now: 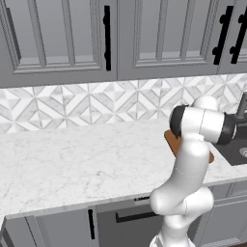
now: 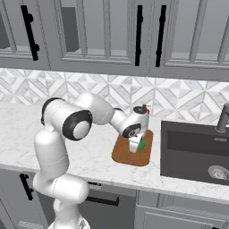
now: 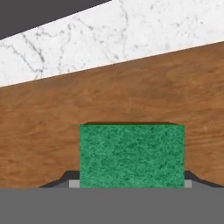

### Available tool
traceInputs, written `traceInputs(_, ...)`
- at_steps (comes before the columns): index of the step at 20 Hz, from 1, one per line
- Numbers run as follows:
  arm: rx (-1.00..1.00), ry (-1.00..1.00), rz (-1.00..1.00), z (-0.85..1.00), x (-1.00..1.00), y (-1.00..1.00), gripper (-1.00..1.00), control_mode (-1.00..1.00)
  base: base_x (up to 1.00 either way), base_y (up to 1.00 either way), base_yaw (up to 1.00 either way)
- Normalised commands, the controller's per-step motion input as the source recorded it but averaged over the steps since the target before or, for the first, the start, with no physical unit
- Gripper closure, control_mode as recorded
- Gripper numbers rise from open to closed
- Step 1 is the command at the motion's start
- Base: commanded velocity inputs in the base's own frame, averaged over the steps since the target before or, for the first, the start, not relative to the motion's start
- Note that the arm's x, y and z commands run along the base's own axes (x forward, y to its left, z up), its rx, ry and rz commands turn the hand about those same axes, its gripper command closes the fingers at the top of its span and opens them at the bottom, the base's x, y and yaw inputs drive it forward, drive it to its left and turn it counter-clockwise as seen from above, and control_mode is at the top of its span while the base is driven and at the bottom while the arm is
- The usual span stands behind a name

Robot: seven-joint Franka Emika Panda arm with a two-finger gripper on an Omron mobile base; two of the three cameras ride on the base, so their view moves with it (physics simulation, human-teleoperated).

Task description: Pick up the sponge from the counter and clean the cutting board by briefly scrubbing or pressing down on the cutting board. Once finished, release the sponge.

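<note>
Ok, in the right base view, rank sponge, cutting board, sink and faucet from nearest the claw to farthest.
1. sponge, in the claw.
2. cutting board, directly beneath.
3. sink, to the right.
4. faucet, far right edge.

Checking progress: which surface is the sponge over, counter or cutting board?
The cutting board: the green sponge sits above brown wood, not white marble counter.
</note>
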Motion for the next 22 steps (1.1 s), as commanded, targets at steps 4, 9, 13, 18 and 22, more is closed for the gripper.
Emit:
traceInputs(4,0.0,-0.04,0.0,0.0,0.02,0.08,1.0,-1.0,0.0,0.0,0.0)
traceInputs(9,0.0,-0.01,0.01,0.0,-0.01,0.28,1.0,-1.0,0.0,0.0,0.0)
traceInputs(13,0.0,0.0,0.03,0.0,-0.14,0.45,1.0,-1.0,0.0,0.0,0.0)
traceInputs(18,0.0,0.0,0.02,0.0,-0.09,0.52,1.0,-1.0,0.0,0.0,0.0)
traceInputs(22,0.0,0.0,0.02,0.06,-0.03,0.47,1.0,-1.0,0.0,0.0,0.0)
